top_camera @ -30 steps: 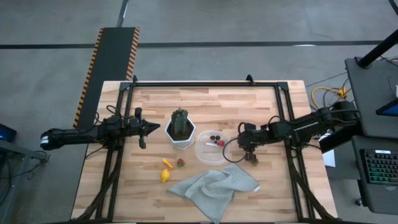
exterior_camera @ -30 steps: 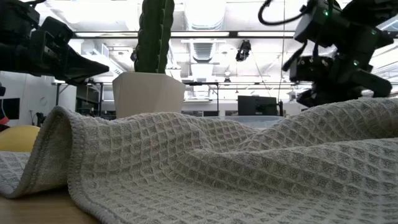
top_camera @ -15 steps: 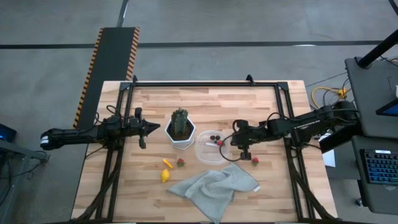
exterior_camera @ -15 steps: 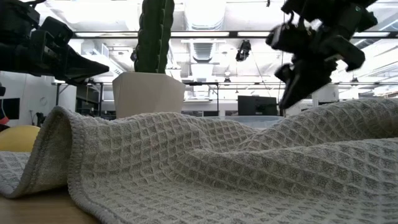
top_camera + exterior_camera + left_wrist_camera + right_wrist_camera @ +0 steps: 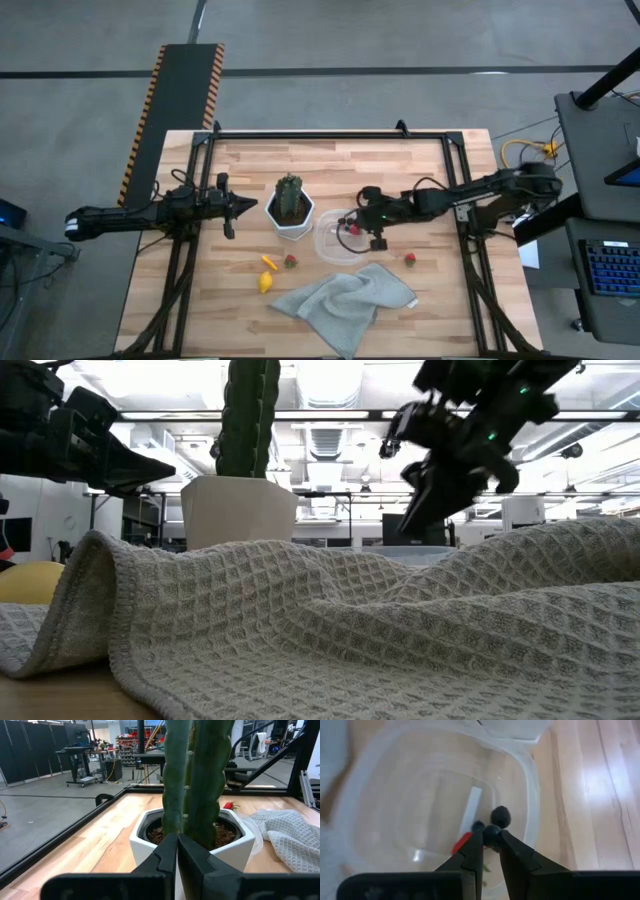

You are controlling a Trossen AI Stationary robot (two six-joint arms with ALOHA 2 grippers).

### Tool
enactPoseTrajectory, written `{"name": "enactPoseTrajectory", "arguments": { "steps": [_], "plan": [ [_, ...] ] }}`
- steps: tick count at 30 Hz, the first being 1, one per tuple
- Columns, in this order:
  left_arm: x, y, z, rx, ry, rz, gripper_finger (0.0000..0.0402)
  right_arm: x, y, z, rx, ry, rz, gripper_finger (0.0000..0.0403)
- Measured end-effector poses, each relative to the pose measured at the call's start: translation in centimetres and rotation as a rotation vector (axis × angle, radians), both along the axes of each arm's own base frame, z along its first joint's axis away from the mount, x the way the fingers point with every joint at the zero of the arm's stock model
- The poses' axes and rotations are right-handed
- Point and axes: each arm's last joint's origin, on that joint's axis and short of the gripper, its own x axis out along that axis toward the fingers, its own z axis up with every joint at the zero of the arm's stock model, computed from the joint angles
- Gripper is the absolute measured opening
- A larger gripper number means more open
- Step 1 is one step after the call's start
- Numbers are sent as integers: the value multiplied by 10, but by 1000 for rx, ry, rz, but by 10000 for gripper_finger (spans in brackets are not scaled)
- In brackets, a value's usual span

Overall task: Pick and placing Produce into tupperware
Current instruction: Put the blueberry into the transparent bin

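While reaching over the tupperware, right gripper pinches a dark berry, left gripper shut beside cactus pot.

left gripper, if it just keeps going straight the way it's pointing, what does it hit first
Most likely the white plant pot holding the cactus. The left gripper, fingers shut, points straight at it, with nothing between them in the high view.

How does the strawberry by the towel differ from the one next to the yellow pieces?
The strawberry by the towel lies alone on the right side of the table, near the towel's right corner. The other strawberry lies left of the tub, close to two yellow pieces. Both are small, red, and outside the tub.
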Motion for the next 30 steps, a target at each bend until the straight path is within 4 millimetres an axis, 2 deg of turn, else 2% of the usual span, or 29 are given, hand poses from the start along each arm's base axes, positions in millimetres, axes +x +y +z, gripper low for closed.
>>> {"name": "enactPoseTrajectory", "arguments": {
  "steps": [7,15,24,30],
  "plan": [
    [0,0,0,0,0,0,0,20,-10,-18,-15,69,17,47],
    [0,0,0,0,1,0,0,44,-10,-25,-10,96,54,47],
    [0,0,-1,-1,6,-1,0,43,-12,-29,0,125,51,49],
    [0,0,-1,-1,6,0,0,44,-12,-28,-1,122,50,69]
  ]
}}
